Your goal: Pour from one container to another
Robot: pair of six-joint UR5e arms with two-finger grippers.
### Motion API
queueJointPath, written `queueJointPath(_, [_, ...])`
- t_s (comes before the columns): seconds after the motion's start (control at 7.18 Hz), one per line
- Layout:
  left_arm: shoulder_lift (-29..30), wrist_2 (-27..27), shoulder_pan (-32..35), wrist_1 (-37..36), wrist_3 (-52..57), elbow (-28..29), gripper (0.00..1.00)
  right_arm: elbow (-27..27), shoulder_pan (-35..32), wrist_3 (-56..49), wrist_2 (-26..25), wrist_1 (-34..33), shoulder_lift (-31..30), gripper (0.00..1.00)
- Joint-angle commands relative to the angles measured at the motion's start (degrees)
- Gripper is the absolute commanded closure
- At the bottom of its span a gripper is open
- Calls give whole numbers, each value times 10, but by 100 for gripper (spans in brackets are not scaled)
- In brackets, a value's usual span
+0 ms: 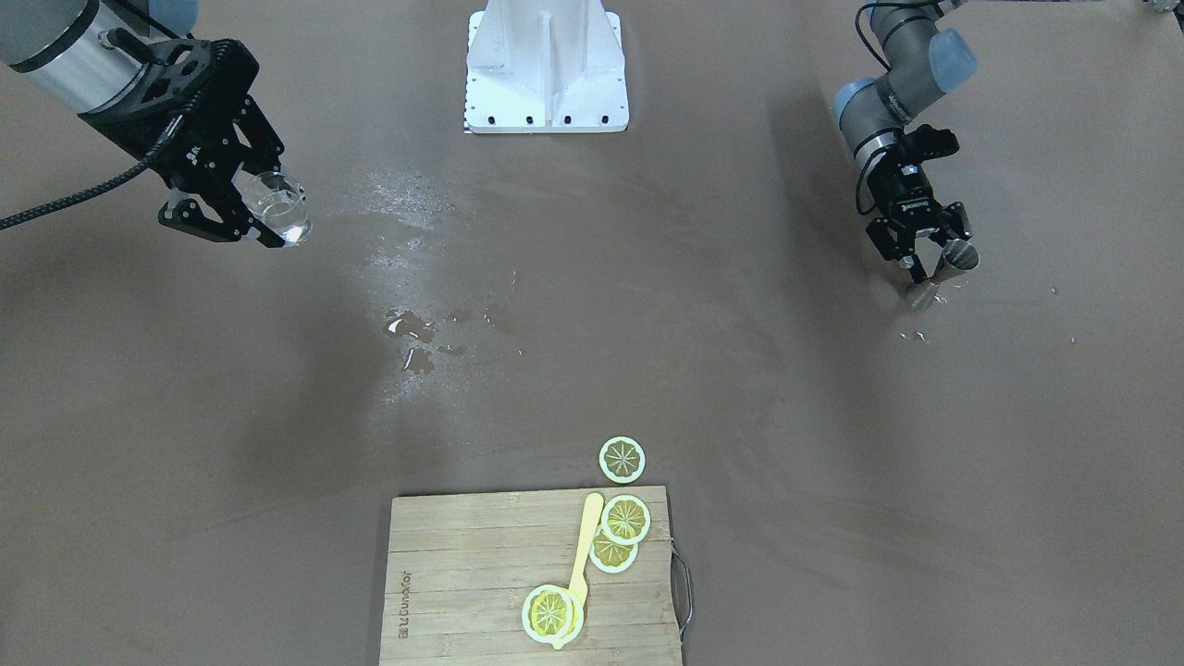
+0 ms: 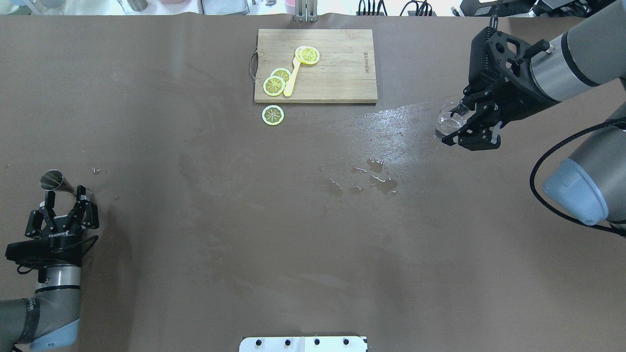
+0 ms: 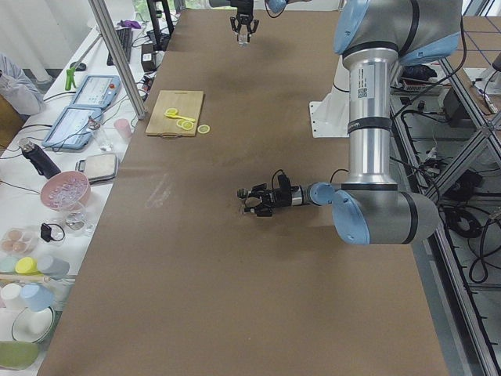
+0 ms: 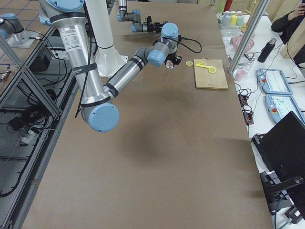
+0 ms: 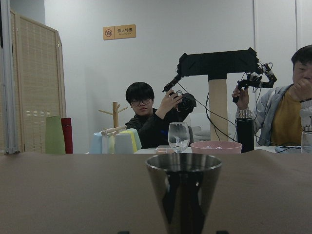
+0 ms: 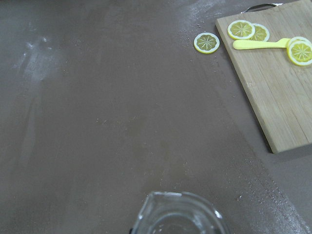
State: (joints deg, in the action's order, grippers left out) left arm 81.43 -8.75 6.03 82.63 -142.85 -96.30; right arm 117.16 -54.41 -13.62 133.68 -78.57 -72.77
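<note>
A clear glass pitcher point(image 2: 450, 120) hangs above the table with my right gripper point(image 2: 458, 122) shut on it. The same glass point(image 1: 279, 209) shows at the front view's left, and its rim point(image 6: 179, 213) fills the bottom of the right wrist view. A small metal cup point(image 2: 52, 180) stands upright on the table at the far left. My left gripper point(image 2: 64, 193) is low on the table just behind it, open, with a finger on either side of the cup's narrow middle and not touching it. The metal cup point(image 5: 184, 192) sits close and centred in the left wrist view.
A wooden cutting board point(image 2: 342, 73) at the far edge carries lemon slices and a yellow knife point(image 2: 292, 78). One more slice point(image 2: 273, 115) lies beside the board. Small puddles point(image 2: 376, 181) wet the table's middle. The white robot base point(image 1: 546, 69) stands at the near edge. Operators sit beyond the table.
</note>
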Motion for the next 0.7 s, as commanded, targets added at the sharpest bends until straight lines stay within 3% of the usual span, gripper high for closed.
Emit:
queueJointPath(0.0, [10, -1, 6, -4, -1, 10, 23, -1, 1, 0, -1, 0, 0, 100])
queueJointPath(0.14, [15, -11, 13, -10, 0, 17, 25, -1, 1, 0, -1, 0, 0, 100])
queueJointPath(0.28, [15, -13, 17, -10, -1, 20, 40, -1, 1, 0, -1, 0, 0, 100])
queueJointPath(0.42, [16, -17, 22, -10, 0, 20, 60, -1, 3, 0, -3, 0, 0, 100])
queueJointPath(0.56, [22, -20, 25, -10, 0, 20, 86, -2, 4, 0, -4, 0, 0, 100])
